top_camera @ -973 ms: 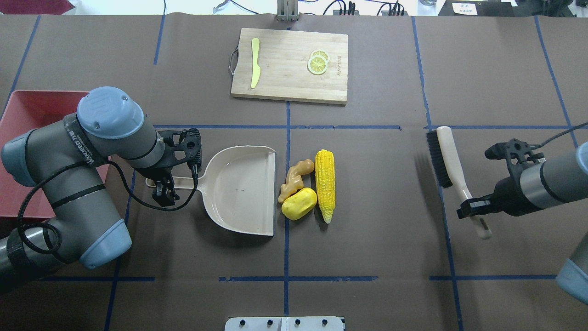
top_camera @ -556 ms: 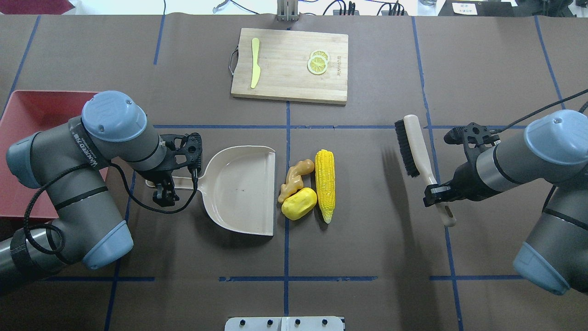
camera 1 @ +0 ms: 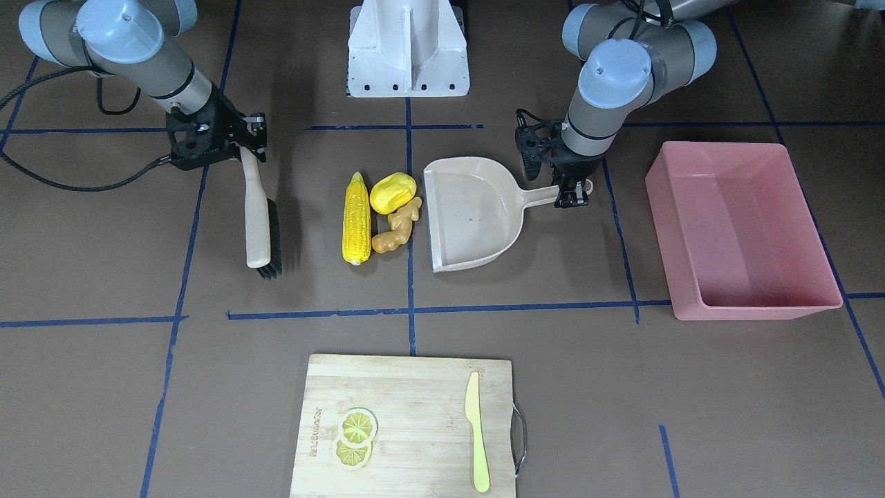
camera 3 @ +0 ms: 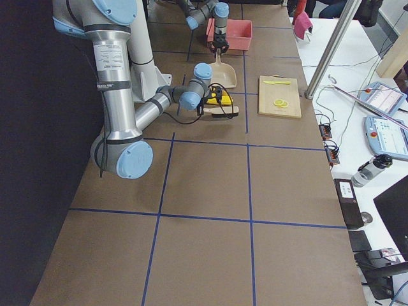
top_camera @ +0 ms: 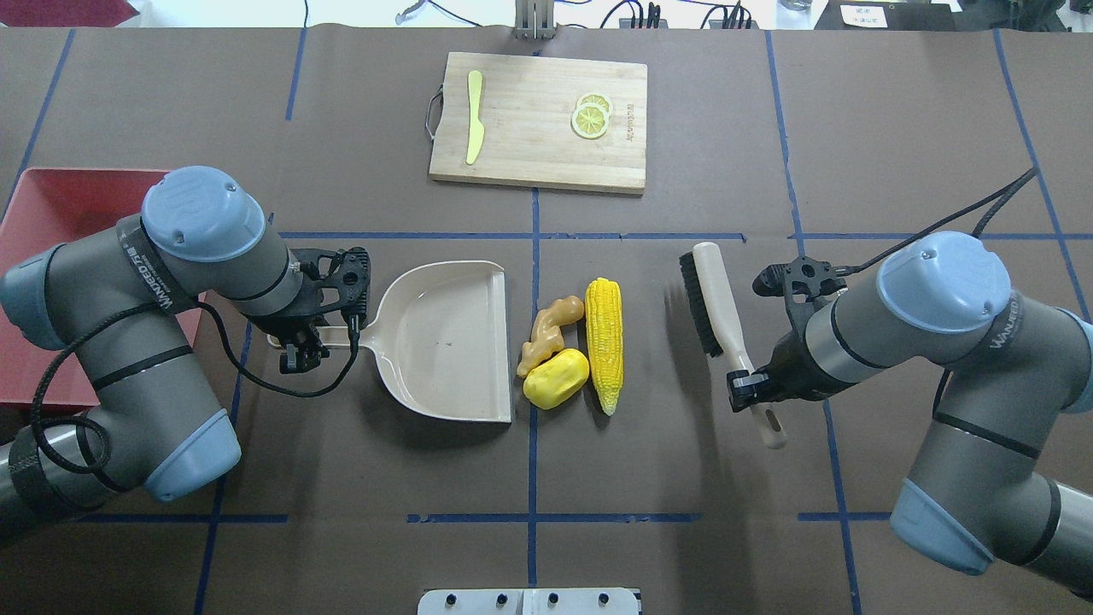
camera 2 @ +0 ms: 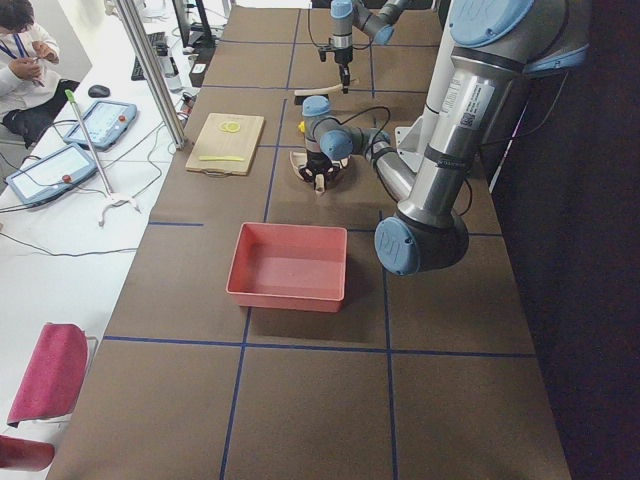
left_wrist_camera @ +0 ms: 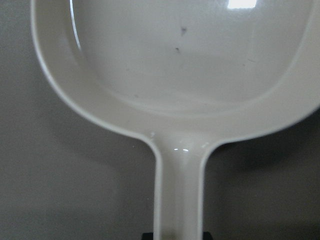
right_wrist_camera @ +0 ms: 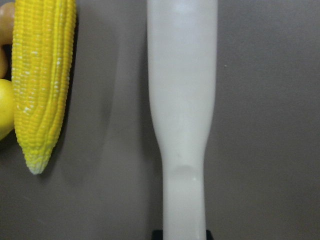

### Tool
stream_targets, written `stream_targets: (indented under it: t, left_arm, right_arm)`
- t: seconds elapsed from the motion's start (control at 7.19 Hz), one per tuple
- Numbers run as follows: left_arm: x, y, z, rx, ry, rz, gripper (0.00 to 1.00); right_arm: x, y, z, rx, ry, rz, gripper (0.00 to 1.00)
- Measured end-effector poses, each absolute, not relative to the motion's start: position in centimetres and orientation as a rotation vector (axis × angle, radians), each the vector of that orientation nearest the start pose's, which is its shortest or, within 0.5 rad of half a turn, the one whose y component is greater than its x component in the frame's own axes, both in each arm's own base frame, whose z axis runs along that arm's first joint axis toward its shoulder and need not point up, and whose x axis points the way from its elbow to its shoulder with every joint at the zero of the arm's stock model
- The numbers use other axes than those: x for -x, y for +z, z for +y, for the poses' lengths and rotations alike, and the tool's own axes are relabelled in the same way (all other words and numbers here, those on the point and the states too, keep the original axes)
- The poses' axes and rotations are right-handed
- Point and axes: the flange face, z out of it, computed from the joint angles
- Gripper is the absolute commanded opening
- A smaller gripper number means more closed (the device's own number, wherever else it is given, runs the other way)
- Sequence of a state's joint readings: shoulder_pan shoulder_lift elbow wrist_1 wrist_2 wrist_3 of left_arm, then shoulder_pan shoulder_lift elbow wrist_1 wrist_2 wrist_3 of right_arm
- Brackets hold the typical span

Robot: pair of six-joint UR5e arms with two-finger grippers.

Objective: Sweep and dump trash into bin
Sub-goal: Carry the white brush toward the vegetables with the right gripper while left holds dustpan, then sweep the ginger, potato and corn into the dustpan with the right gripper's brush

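Observation:
The trash lies together mid-table: a yellow corn cob (top_camera: 604, 343), a yellow potato lump (top_camera: 556, 377) and a tan ginger root (top_camera: 551, 331). A beige dustpan (top_camera: 444, 342) sits just left of them with its open edge toward them. My left gripper (top_camera: 295, 348) is shut on the dustpan's handle (left_wrist_camera: 179, 190). My right gripper (top_camera: 750, 384) is shut on the handle of a beige brush (top_camera: 721, 320), whose black bristles face the corn from a short gap to its right. The pink bin (camera 1: 760, 304) stands at the far left, partly hidden under my left arm in the overhead view.
A wooden cutting board (top_camera: 538, 120) at the back centre holds a yellow-green knife (top_camera: 474, 128) and lemon slices (top_camera: 591, 117). Blue tape lines cross the brown table. The robot's base plate (top_camera: 529, 600) is at the front edge.
My right arm has carried the brush leftward, from near the right tape line to close beside the corn. The dustpan has shifted slightly toward the back in my left gripper.

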State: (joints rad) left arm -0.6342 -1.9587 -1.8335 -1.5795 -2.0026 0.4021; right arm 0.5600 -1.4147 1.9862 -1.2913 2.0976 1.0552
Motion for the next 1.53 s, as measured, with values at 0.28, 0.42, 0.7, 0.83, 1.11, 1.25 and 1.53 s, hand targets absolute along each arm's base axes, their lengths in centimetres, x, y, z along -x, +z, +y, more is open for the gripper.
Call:
stream_targets:
  t: [0.28,0.42,0.7,0.83,1.11,1.25,1.53]
  left_arm:
    - [-43.3,32.6,-43.5,-0.573,1.408,0.624,0.11]
    - [-43.4,32.4,-43.5,-0.576,1.407,0.627,0.1]
    - [-43.7,31.6,-43.5,-0.583,1.397,0.633,0.1]
    - [-43.9,31.5,-43.4,-0.583,1.396,0.635,0.1]
    - [-44.0,31.4,-43.4,-0.583,1.394,0.63,0.1]
    - [-43.9,31.3,-43.6,-0.589,1.39,0.612,0.1]
    - [-43.8,31.2,-43.8,-0.603,1.38,0.576,0.09]
  right_arm:
    - [42.4,34.1,-34.2,0.011,-0.2,-0.942,0.0]
    - [43.6,33.2,-34.0,0.032,-0.199,-0.92,0.0]
    - [46.0,31.5,-32.9,0.076,-0.169,-0.872,0.0]
    - [46.9,31.3,-32.1,0.09,-0.145,-0.852,0.0]
    - [48.3,31.3,-30.6,0.109,-0.107,-0.82,0.0]
    - [48.6,31.3,-30.2,0.117,-0.104,-0.81,0.0]
    - [49.2,30.7,-29.5,0.126,-0.105,-0.804,0.0]
